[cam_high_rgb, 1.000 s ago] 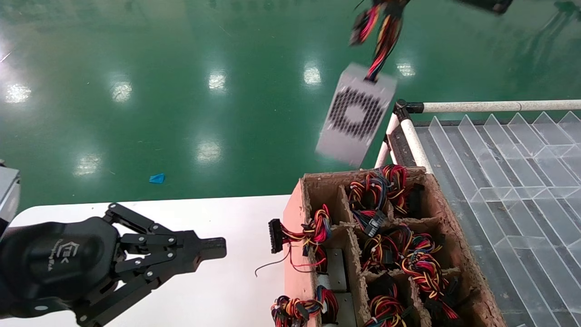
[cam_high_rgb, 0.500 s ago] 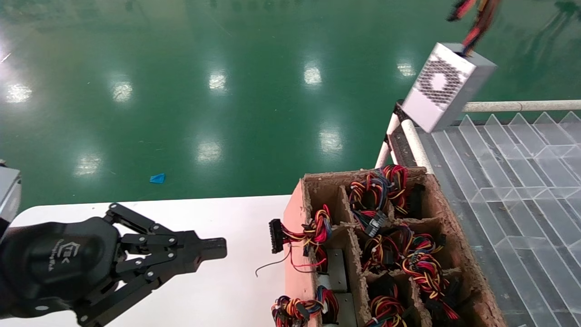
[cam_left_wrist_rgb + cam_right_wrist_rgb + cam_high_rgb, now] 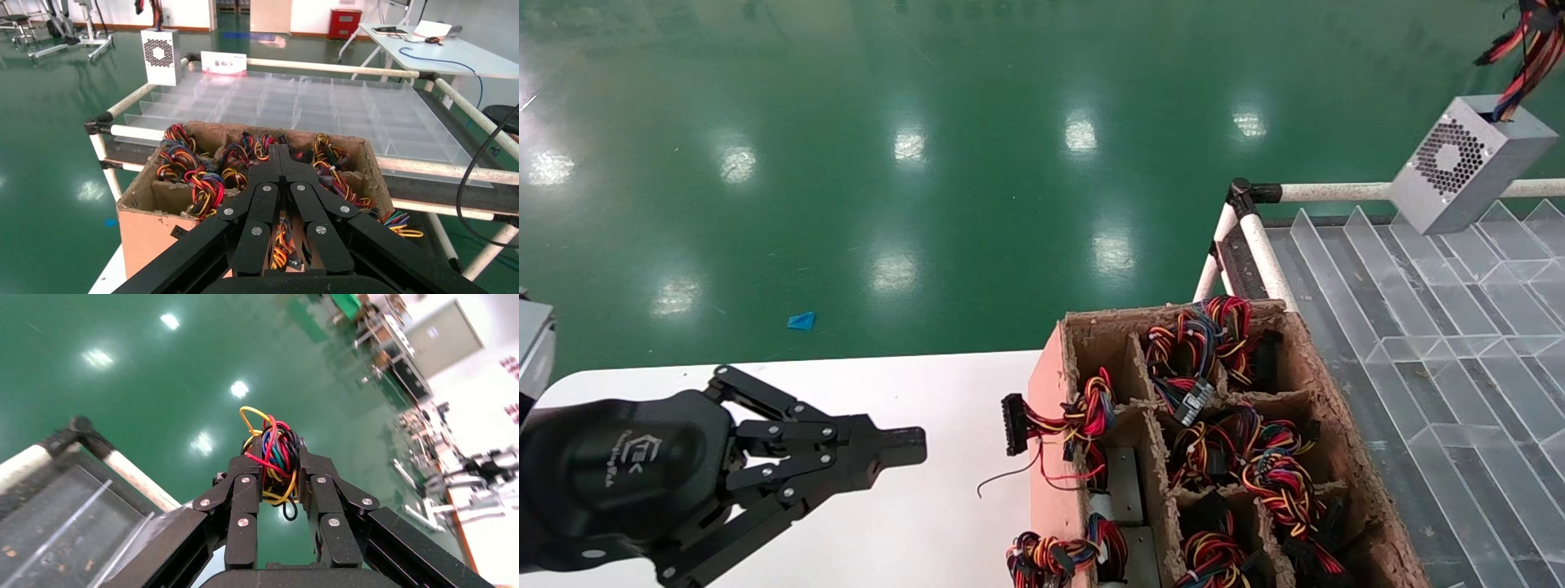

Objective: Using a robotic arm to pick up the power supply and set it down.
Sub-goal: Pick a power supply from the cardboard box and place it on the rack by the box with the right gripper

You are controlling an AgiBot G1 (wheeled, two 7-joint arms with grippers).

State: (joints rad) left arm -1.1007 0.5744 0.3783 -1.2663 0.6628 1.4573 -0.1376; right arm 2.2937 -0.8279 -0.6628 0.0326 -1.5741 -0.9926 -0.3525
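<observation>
Two pincers show: the right pincer (image 3: 273,462) pinches the wire bundle (image 3: 273,454), and the power supply (image 3: 1467,165) hangs tilted from it over the clear tray rack's (image 3: 1410,327) far edge. Left pincer (image 3: 891,447), pressed together, rests over the white surface (image 3: 911,523).

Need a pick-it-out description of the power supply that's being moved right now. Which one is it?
Find the clear plastic divider tray on the white pipe rack, beside the cardboard box stuffed with wire bundles. The power supply hangs in the air over the tray's far edge, dangling from its wires, which the right hand grips. It is the only silver box with a honeycomb vent that rests on nothing.
</observation>
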